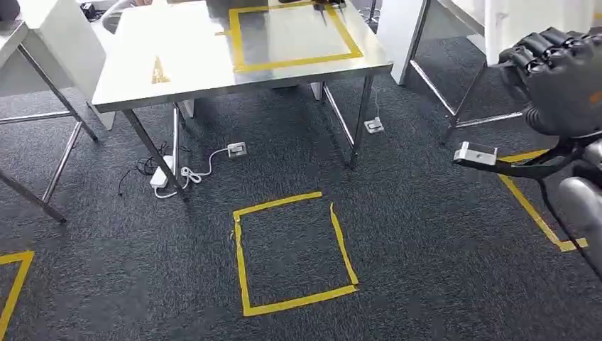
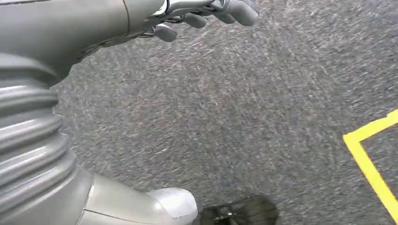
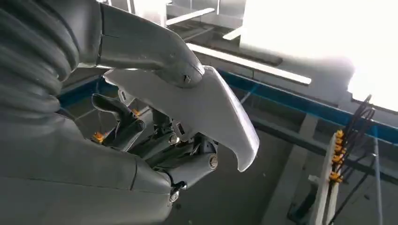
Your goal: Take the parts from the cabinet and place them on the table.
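One pale curved part (image 3: 206, 112) sits clasped in the right robot hand (image 3: 155, 136), raised beside the steel worktop (image 1: 192, 64), while the left robot hand (image 2: 206, 14) hangs slack, holding nothing.

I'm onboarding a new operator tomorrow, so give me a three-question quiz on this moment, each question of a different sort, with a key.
1. True or false: the right hand holds a curved white part.
2. Multiple choice: the yellow tape square nearest the robot lies on
A. the steel table
B. the dark carpet
C. a white cabinet shelf
3. Fill in: the steel table carries its own outline of yellow ____ on its top.

Key
1. True. The right wrist view shows the thumb pressed on top of the part, with the fingers under it.
2. B. It lies on the carpet, in front of the table.
3. tape
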